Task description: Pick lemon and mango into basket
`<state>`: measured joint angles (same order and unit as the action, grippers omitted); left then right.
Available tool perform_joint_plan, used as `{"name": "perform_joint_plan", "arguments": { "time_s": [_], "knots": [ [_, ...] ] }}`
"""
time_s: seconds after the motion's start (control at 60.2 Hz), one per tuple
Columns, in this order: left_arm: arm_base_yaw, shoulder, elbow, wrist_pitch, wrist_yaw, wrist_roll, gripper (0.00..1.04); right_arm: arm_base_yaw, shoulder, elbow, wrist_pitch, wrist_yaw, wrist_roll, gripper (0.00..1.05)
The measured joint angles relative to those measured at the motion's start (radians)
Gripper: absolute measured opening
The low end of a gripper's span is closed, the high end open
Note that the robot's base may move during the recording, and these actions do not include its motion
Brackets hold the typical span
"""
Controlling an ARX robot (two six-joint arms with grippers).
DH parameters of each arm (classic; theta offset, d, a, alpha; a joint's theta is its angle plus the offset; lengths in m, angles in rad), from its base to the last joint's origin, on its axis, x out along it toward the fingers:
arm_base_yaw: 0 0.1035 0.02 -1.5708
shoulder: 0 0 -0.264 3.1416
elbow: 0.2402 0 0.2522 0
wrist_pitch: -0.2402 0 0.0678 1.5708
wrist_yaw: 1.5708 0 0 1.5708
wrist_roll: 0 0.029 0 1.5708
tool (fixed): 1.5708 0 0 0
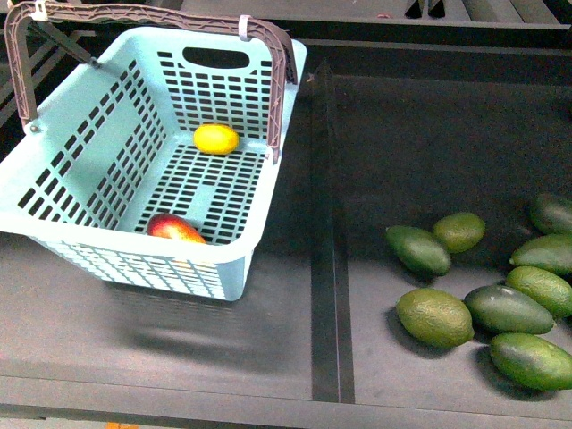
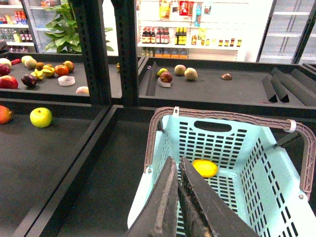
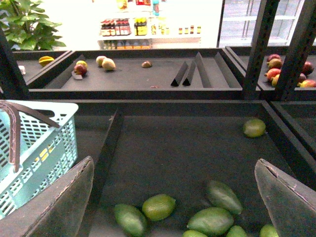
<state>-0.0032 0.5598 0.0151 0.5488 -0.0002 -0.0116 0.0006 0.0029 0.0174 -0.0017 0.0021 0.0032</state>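
Basket (image 2: 276, 192) holding lemon (image 2: 204, 168) just beyond closed left gripper (image 2: 178, 170), mango (image 1: 175, 229) inside too; right gripper (image 3: 173, 197) spread wide, empty

We see the basket (image 1: 116, 223) on the left of the surface (image 1: 179, 349), with the lemon (image 1: 216, 138) toward its far end and the mango (image 1: 175, 229) against its near wall. Right of a divider (image 1: 323, 268) lies a cluster of avocados (image 1: 483, 286).

Dark produce shelves (image 3: 163, 79), black uprights (image 2: 94, 49); bright drinks shelving (image 2: 187, 37), glass-door coolers (image 2: 291, 24)
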Motion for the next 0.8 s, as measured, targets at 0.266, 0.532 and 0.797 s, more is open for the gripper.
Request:
{"name": "perform_joint_plan", "arguments": {
  "time_s": [0.266,0.532,0.797],
  "knots": [
    [0.0,-0.176,0.0,-0.166,0.0,0.0,0.03,0.0,0.0,0.0,0.0,0.0,0.0,0.96],
    [0.0,-0.302,0.0,-0.29,0.0,0.0,0.03,0.0,0.0,0.0,0.0,0.0,0.0,0.96],
    [0.0,-0.445,0.0,-0.459,0.0,0.0,0.03,0.0,0.0,0.0,0.0,0.0,0.0,0.96]
  ]
}}
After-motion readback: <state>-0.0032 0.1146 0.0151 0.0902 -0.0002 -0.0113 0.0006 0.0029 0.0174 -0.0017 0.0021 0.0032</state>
